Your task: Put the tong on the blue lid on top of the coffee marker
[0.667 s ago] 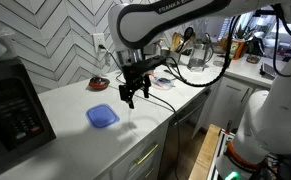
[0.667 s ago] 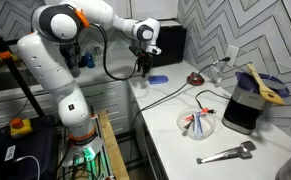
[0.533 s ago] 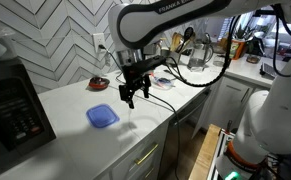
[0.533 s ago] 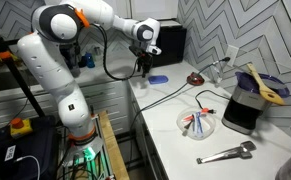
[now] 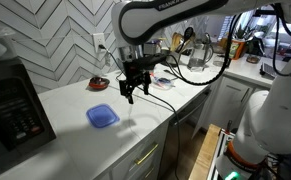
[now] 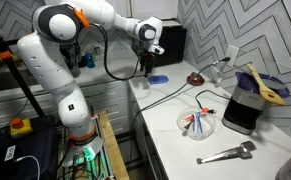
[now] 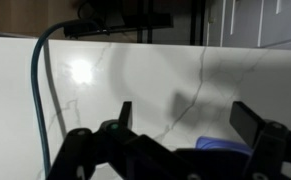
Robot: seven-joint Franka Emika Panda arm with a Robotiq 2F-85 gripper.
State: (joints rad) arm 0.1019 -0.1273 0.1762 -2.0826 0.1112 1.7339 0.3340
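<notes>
A flat square blue lid (image 5: 102, 116) lies on the white counter; it also shows in an exterior view (image 6: 157, 78) and at the bottom of the wrist view (image 7: 220, 148), partly behind the gripper body. My gripper (image 5: 130, 95) (image 6: 148, 68) hangs well above the counter beside this lid, open and empty (image 7: 185, 115). Metal tongs (image 6: 225, 153) lie on the counter far from the gripper. A boxy black coffee machine (image 6: 237, 112) stands near them, with a blue item and a yellowish utensil (image 6: 260, 85) on top.
A large black microwave-like appliance (image 5: 15, 105) stands at one end of the counter. A black cable (image 6: 180, 92) runs across the counter. A clear dish with coloured items (image 6: 198, 122) and a small red object (image 5: 98, 83) sit nearby. The counter edge (image 5: 145, 140) is close.
The gripper has risen very slightly above the counter. Nothing else has moved.
</notes>
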